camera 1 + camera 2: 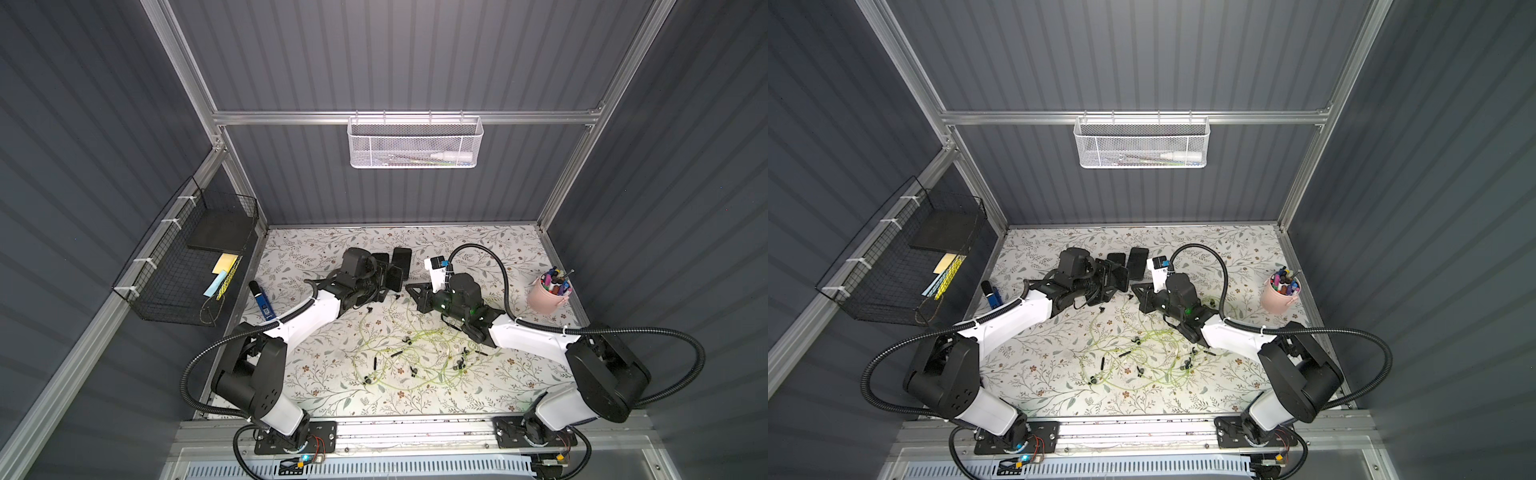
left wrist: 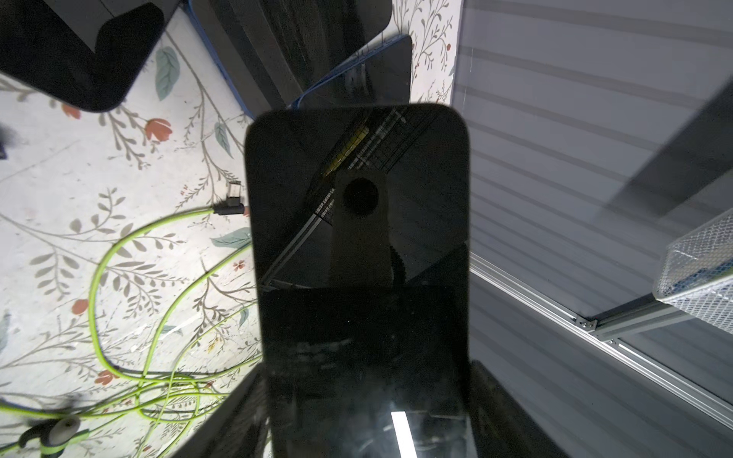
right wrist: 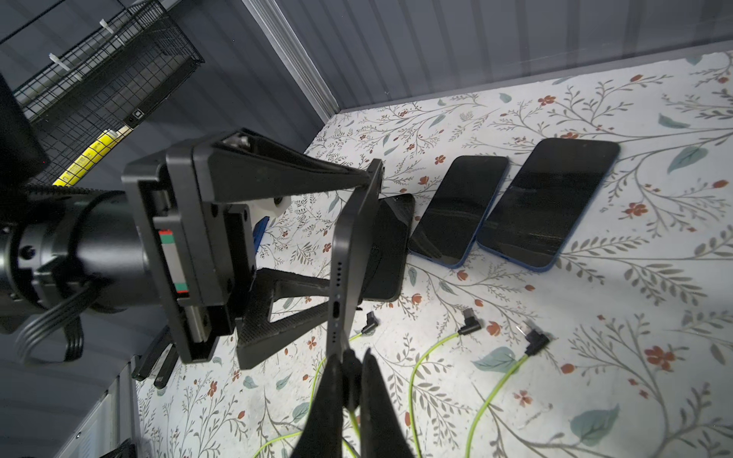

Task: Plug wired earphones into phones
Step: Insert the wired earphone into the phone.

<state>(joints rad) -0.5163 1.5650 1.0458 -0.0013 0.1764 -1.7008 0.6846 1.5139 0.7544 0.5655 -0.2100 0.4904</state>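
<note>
**Plug insertion, alignment stage.** The left gripper (image 3: 359, 230) stood wide, clamped across the held phone (image 2: 357, 238). The phone was lifted on edge above the table (image 1: 316, 374), its port (image 3: 336, 308) turned toward the right gripper (image 3: 352, 359). The right gripper's jaws were closed on a green cable (image 3: 352, 416), and its plug was hidden between them. Three other phones (image 3: 460, 210) lay flat just beside, and the loose earphones (image 1: 411, 353) lay tangled nearer the arm bases. The next move probably called for bringing the plug level with the port, then pushing straight in.
</note>
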